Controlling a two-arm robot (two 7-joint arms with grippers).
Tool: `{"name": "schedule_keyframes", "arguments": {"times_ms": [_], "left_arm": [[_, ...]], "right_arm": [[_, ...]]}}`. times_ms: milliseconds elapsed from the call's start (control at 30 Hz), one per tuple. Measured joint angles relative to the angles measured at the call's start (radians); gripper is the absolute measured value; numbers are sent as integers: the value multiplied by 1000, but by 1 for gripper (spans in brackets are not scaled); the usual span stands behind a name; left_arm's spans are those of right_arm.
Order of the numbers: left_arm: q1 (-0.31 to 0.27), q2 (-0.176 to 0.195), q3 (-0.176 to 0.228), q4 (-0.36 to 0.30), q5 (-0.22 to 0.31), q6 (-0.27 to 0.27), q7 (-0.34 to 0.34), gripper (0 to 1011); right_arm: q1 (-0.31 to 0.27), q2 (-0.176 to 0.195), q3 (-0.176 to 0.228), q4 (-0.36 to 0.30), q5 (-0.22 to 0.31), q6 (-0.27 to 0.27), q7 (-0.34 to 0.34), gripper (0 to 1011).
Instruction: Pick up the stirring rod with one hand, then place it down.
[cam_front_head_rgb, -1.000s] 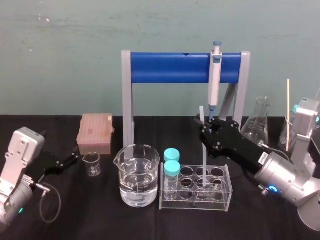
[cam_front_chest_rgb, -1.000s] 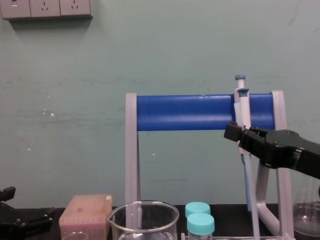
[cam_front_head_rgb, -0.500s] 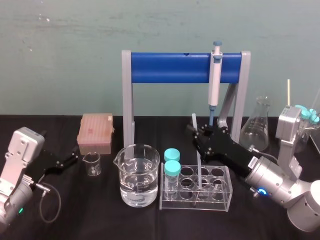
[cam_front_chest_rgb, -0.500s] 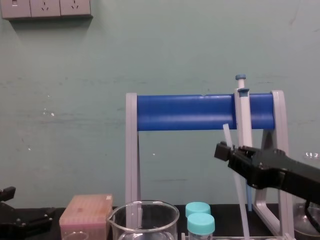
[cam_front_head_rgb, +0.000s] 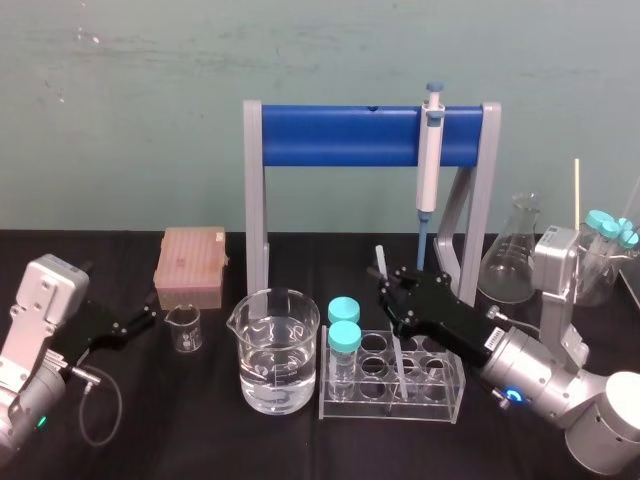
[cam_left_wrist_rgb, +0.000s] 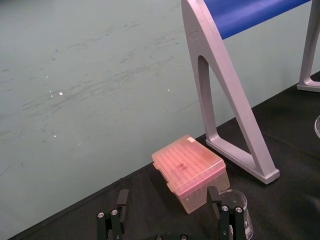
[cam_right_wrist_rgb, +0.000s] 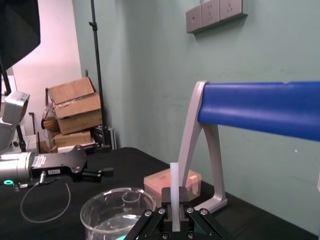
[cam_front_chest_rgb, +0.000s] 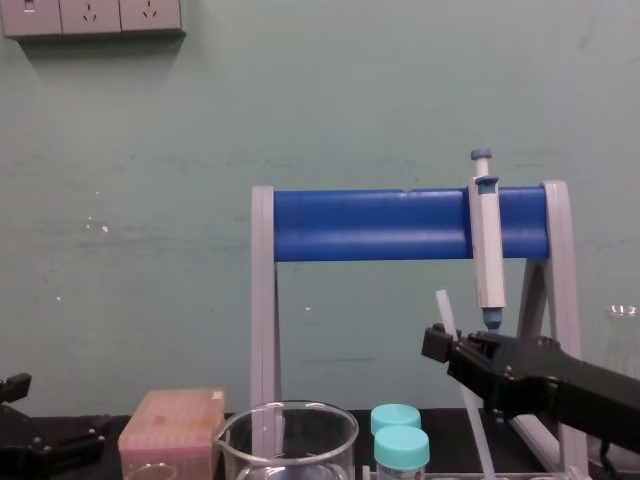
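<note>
The stirring rod (cam_front_head_rgb: 382, 262) is a thin whitish stick, tilted, with its upper end leaning left. My right gripper (cam_front_head_rgb: 394, 291) is shut on it around mid-length, just above the clear test tube rack (cam_front_head_rgb: 441, 397). The rod's lower part runs down into the rack's wells. In the chest view the rod (cam_front_chest_rgb: 443, 308) pokes up from the right gripper (cam_front_chest_rgb: 437, 344). The right wrist view shows the rod (cam_right_wrist_rgb: 174, 185) upright between the gripper's (cam_right_wrist_rgb: 174, 218) fingers. My left gripper (cam_front_head_rgb: 133, 322) rests parked at the table's left, open (cam_left_wrist_rgb: 170, 220).
A water-filled beaker (cam_front_head_rgb: 275, 350) and two teal-capped tubes (cam_front_head_rgb: 343, 325) stand left of the rod. A grey-and-blue pipette (cam_front_head_rgb: 430, 160) hangs on the blue-barred stand (cam_front_head_rgb: 340, 135) behind. A pink tip box (cam_front_head_rgb: 190, 265), small beaker (cam_front_head_rgb: 184, 328) and flask (cam_front_head_rgb: 515, 250) stand farther off.
My right gripper has come down and leftward with the rod, away from the hanging pipette. The rod now tilts more and reaches deeper into the rack. The left arm stayed still.
</note>
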Motion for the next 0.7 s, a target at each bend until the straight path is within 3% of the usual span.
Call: {"name": "schedule_keyframes", "arguments": {"times_ms": [700], "left_arm": [[0,0,0,0,0,0,0,1000]], "right_arm": [[-8,-3,-3,7,-24,18,-18,70]]}}
